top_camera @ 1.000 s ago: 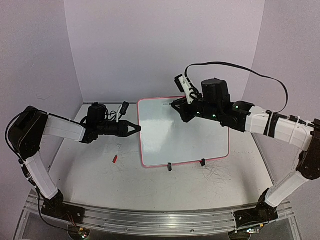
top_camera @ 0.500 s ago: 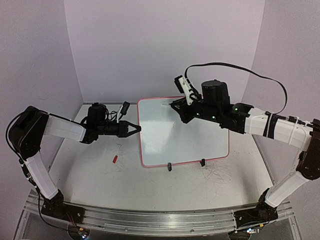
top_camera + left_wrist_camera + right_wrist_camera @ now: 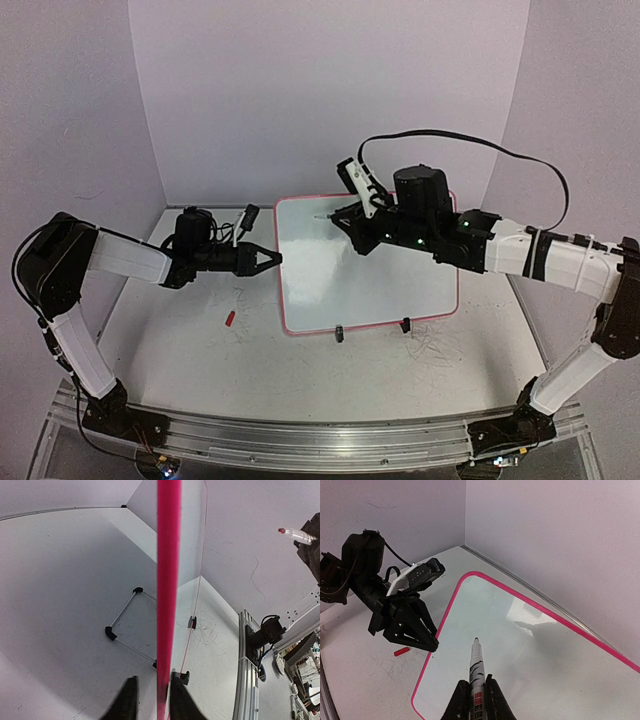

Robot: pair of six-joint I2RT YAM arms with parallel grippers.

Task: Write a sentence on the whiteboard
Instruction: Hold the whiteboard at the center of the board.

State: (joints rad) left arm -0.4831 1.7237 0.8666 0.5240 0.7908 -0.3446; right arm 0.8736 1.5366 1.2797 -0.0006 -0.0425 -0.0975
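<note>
Right gripper: closed on a marker, barrel upright between the fingers, tip pointing ahead. Whiteboard lies directly beyond and below the tip, with the tip over its upper left part.

Left gripper: fingers straddle the board's red rim at its left edge. One finger sits against the rim, and a sliver of gap shows at the other. Cannot tell whether it pinches.

View differences:
- The left wrist view takes the board edge-on. The rim is a thick blurred red bar running straight out from the gripper. The marker tip shows far to the right, apart from the board's face. A wire stand with black feet shows behind the board, its wires seen nowhere else.
- The right wrist view gives the board's face, glossy and carrying a wall reflection. The left gripper sits at its left rim, left of the marker. Lettering can be made out on the marker here.
- The top view shows the board tilted between the two arms, two black clip feet at its near edge.

A small red piece lies on the bench, near-side and below the left gripper. Grey scribbles mark the bench beneath the right arm. The bench is white and scuffed. A black cable arcs over the right arm. Plain lilac walls close in the back and both sides. A metal rail runs along the near edge.
</note>
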